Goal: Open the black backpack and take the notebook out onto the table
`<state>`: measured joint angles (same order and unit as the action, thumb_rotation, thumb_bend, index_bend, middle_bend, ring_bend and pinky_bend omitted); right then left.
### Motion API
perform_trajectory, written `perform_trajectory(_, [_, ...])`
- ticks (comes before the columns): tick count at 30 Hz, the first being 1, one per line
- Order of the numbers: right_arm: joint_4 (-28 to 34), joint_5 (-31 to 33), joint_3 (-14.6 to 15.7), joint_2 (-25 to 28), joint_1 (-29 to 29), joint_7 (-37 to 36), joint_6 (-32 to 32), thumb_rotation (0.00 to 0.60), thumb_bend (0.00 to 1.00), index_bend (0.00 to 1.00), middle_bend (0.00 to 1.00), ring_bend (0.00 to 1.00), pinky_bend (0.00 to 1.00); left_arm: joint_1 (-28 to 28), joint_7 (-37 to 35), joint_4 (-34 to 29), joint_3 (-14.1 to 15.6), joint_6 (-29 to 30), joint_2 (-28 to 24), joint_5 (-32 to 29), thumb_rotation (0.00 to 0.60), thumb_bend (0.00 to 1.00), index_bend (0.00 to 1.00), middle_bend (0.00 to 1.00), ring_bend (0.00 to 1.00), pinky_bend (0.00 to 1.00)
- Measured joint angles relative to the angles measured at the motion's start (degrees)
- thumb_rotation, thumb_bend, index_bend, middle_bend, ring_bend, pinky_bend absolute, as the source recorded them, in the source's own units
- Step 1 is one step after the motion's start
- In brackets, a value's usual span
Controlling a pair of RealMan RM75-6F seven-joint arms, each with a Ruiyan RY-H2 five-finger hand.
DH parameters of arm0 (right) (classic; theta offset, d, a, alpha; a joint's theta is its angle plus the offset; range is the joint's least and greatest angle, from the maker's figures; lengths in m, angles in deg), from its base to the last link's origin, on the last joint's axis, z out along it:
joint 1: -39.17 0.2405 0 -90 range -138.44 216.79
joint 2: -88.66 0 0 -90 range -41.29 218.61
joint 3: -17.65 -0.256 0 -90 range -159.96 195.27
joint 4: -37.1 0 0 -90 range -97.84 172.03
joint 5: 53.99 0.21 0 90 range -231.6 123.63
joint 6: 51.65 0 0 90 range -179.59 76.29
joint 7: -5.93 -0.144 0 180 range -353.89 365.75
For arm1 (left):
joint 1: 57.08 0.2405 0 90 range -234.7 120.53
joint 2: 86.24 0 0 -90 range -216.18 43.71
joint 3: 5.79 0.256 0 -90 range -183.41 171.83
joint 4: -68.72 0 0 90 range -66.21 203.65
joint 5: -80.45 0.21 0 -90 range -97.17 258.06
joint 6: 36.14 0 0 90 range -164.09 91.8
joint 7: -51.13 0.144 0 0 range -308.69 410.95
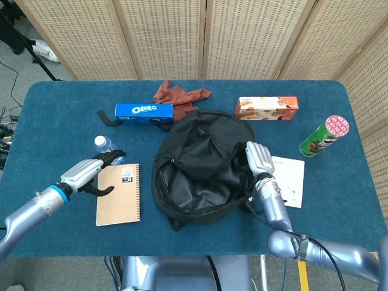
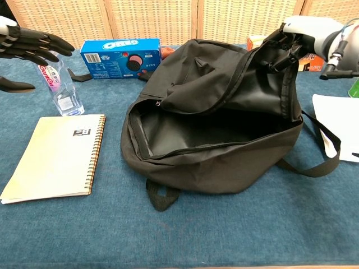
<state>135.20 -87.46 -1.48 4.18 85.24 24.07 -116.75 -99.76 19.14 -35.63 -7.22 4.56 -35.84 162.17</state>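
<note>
The black backpack (image 1: 197, 163) (image 2: 219, 129) lies in the middle of the blue table, its main compartment unzipped and gaping. A tan spiral notebook (image 1: 118, 194) (image 2: 56, 157) lies flat on the table to its left. My left hand (image 1: 91, 173) (image 2: 25, 47) hovers over the notebook's far left corner, fingers spread, holding nothing. My right hand (image 1: 257, 159) (image 2: 303, 31) grips the backpack's top right edge and holds the fabric up.
A small water bottle (image 1: 104, 148) (image 2: 59, 89) stands just behind the notebook near my left hand. An Oreo box (image 1: 144, 111), a brown cloth (image 1: 179, 95) and an orange snack box (image 1: 267, 108) lie at the back. A green can (image 1: 323, 136) and white paper (image 1: 288, 180) are on the right.
</note>
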Motion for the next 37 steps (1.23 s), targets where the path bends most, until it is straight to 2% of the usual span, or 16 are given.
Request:
perform_trajectory(3, [0.26,-4.52,1.44,0.70,-0.91,-0.66,-0.08,0.600,0.58,0.68,0.55,0.44,0.59,1.95,-2.28,-1.36,1.11,3.22,-1.42,5.23,0.600,0.37,0.00,0.00,0.00,0.02])
perform_trajectory(4, [0.34,-6.86,2.16,1.03,-1.40,-1.16,-0.15,0.600,0.54,0.68,0.53,0.41,0.59,2.59,-2.99,-1.74,1.57,4.41,-1.82,6.95,0.600,0.37,0.00,0.00,0.00,0.02])
perform_trajectory(5, [0.37,-8.81,2.75,1.31,-1.83,-1.65,-0.22,0.600,0.47,0.68,0.50,0.37,0.59,3.23,-3.72,-2.07,2.07,5.67,-2.20,8.72,0.600,0.37,0.00,0.00,0.00,0.02])
perform_trajectory(7, [0.42,-13.93,4.24,2.08,-2.93,-3.20,-0.39,0.600,0.23,0.65,0.43,0.29,0.58,4.71,-5.34,-2.65,3.40,8.70,-3.06,12.91,0.600,0.37,0.00,0.00,0.00,0.02])
perform_trajectory(8, [0.41,-16.31,4.93,2.47,-3.43,-4.04,-0.46,0.600,0.10,0.60,0.38,0.23,0.54,5.33,-5.99,-2.83,4.02,10.01,-3.43,14.63,0.600,0.37,0.00,0.00,0.00,0.02])
perform_trajectory(9, [0.36,-18.76,5.66,2.92,-3.92,-4.92,-0.53,0.600,0.04,0.56,0.35,0.19,0.49,6.18,-6.65,-3.01,4.86,11.78,-3.91,16.76,0.600,0.37,0.00,0.00,0.00,0.02])
perform_trajectory(10, [0.15,-22.19,6.69,3.61,-4.51,-5.98,-0.64,0.600,0.00,0.48,0.28,0.11,0.41,6.83,-6.93,-3.10,5.46,13.06,-4.25,18.15,0.600,0.37,0.00,0.00,0.00,0.02])
perform_trajectory(12, [-0.65,-27.79,8.41,4.73,-5.22,-7.17,-0.89,0.600,0.00,0.35,0.15,0.02,0.27,8.39,-6.74,-3.24,6.50,15.74,-4.84,20.14,0.600,0.37,0.00,0.00,0.00,0.02])
perform_trajectory(14, [-2.27,-34.90,10.76,6.24,-5.90,-8.35,-1.28,0.600,0.00,0.24,0.03,0.00,0.16,9.56,-5.58,-3.36,6.92,17.27,-5.02,20.74,0.600,0.36,0.00,0.00,0.00,0.02])
perform_trajectory(19, [-7.71,-52.05,17.42,11.21,-7.93,-10.36,-3.80,0.600,0.00,0.07,0.00,0.00,0.02,12.68,1.17,-3.99,7.26,21.53,-4.75,20.72,0.600,0.32,0.00,0.00,0.00,0.02])
perform_trajectory(22, [-10.10,-58.36,20.98,14.77,-10.78,-10.08,-7.90,0.600,0.00,0.02,0.00,0.00,0.00,15.45,6.92,-4.48,6.95,25.40,-3.99,19.65,0.600,0.32,0.00,0.00,0.00,0.02])
perform_trajectory(25, [-10.18,-59.46,22.41,17.48,-15.08,-8.54,-13.20,0.600,0.00,0.01,0.00,0.00,0.00,18.96,13.46,-5.03,6.52,30.18,-2.56,17.93,0.600,0.32,0.00,0.00,0.00,0.00])
perform_trajectory(30, [-8.75,-57.19,23.54,20.27,-22.86,-7.54,-21.47,0.600,0.00,0.01,0.00,0.00,0.00,25.70,23.01,-5.59,6.01,37.59,1.18,13.22,0.600,0.31,0.00,0.00,0.00,0.00])
perform_trajectory(37, [-8.80,-54.91,24.00,19.40,-32.62,-10.52,-32.32,0.600,0.00,0.00,0.00,0.00,0.00,31.39,34.62,-5.51,5.25,43.05,6.89,6.23,0.600,0.31,0.00,0.00,0.00,0.00])
